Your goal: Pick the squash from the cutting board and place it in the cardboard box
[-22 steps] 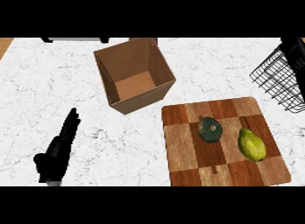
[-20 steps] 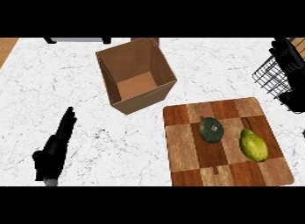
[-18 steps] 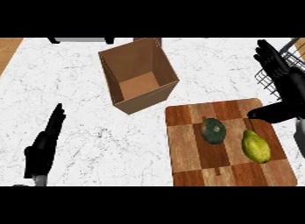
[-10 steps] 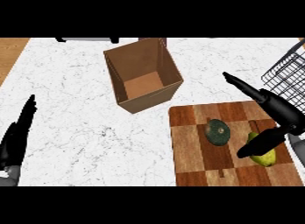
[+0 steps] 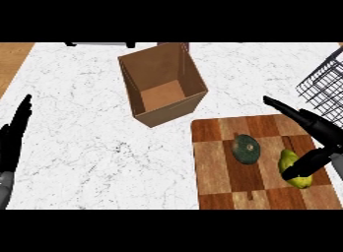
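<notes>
No text, label, brand, number or sign can be read anywhere in the frame. The cardboard box [image 5: 162, 83] in the upper middle has plain brown walls. The cutting board [image 5: 218, 172] at lower right shows only wood grain.

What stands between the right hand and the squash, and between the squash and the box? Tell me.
Nothing visible does. The right hand is over the board's right side, its thumb by the yellow-green fruit; the dark green squash lies apart to its left. Only bare board and counter separate squash from open box.
</notes>
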`<action>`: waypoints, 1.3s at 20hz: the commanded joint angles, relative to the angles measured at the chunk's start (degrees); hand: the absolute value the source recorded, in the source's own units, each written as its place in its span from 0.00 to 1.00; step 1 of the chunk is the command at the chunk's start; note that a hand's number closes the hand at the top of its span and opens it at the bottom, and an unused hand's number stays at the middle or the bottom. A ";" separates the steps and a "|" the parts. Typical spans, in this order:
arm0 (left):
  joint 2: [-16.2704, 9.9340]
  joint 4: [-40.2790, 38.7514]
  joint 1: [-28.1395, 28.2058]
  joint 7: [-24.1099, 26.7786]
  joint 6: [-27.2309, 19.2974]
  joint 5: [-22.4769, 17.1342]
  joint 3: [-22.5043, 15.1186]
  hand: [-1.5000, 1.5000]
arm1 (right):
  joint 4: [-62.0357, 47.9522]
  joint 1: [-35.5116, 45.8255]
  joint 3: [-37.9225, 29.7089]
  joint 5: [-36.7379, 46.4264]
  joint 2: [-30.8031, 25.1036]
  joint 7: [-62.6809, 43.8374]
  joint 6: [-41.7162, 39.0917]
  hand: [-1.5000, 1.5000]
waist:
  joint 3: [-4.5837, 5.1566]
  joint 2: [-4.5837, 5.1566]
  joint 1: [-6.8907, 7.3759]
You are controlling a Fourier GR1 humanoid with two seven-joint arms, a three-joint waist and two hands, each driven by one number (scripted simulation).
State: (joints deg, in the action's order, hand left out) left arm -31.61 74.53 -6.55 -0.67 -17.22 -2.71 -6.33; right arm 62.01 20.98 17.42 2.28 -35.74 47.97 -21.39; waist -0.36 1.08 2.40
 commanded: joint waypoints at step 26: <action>3.61 1.96 1.06 -3.56 1.54 6.31 3.87 0.50 | -18.33 19.93 15.73 43.31 6.91 0.35 5.00 0.00 | 0.35 -0.99 -1.87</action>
State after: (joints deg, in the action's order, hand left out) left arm -29.63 76.02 -5.09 -3.55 -15.58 1.79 -2.56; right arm 47.63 40.55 34.05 41.52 -31.10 46.22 -17.23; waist 0.02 0.03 0.58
